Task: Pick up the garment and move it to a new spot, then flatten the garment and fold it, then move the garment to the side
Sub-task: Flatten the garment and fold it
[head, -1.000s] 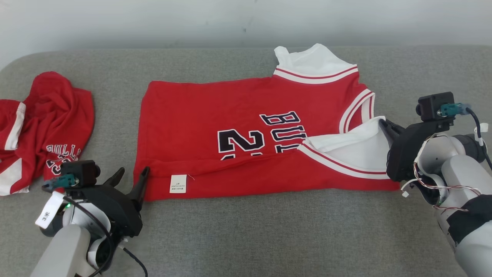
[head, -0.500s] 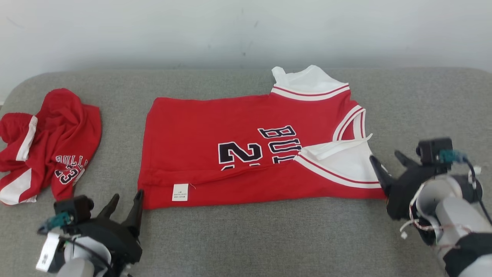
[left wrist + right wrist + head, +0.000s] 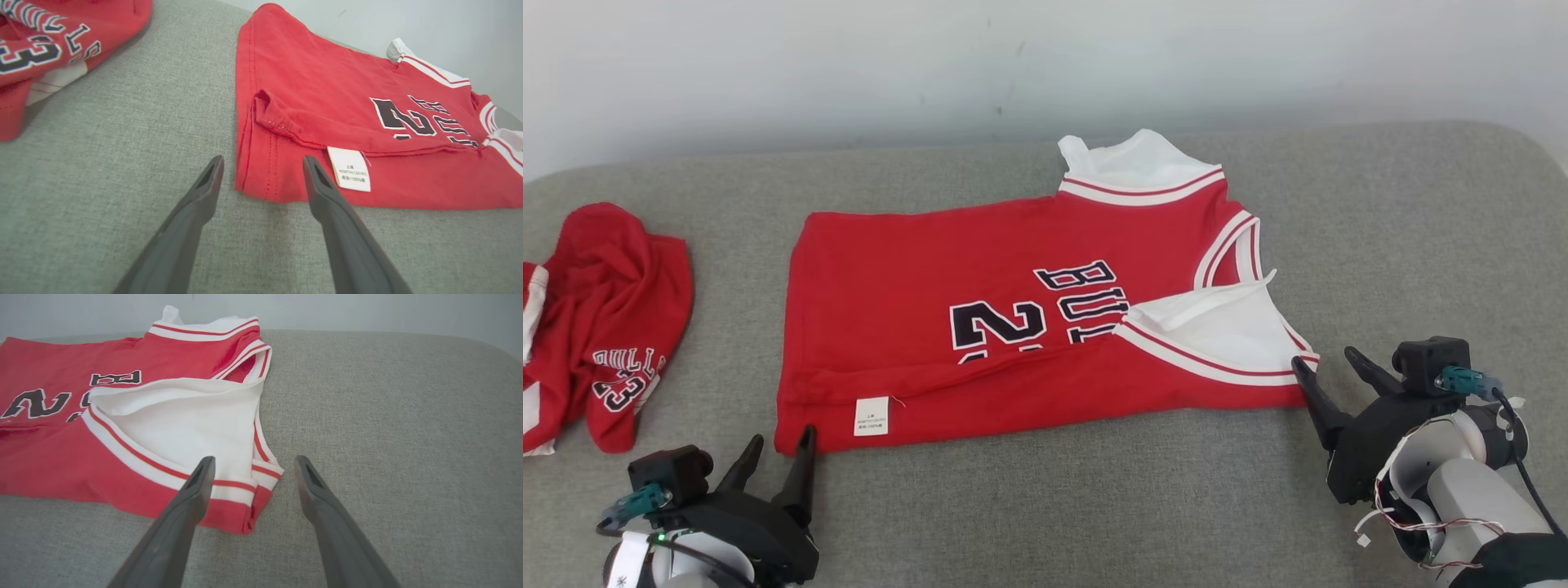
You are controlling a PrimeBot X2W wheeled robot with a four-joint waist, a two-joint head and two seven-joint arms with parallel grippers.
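The garment (image 3: pixel 915 310) is a red basketball jersey with white trim and black lettering, lying flat on the grey cushion (image 3: pixel 1054 490). Its near long edge is folded over, showing a white label (image 3: pixel 870 416) and the white inside of a shoulder (image 3: pixel 1217 331). My left gripper (image 3: pixel 781 437) stands open just short of the hem's near corner, its fingers either side of that corner (image 3: pixel 263 161) without touching the garment (image 3: pixel 327 81). My right gripper (image 3: pixel 1325 359) is open beside the shoulder end, its tips straddling the strap corner (image 3: pixel 254 458) of the garment (image 3: pixel 53 465), holding nothing.
A pair of red shorts (image 3: pixel 605 327) lies crumpled at the far left (image 3: pixel 41 49). A pale wall (image 3: pixel 1045 65) runs behind the cushion. Bare grey fabric stretches along the near side and to the right of the garment (image 3: pixel 388 416).
The right gripper has opened, let go of the white shoulder part and drawn back toward me. The left gripper also drew back slightly. The head camera has shifted, so the whole picture moved.
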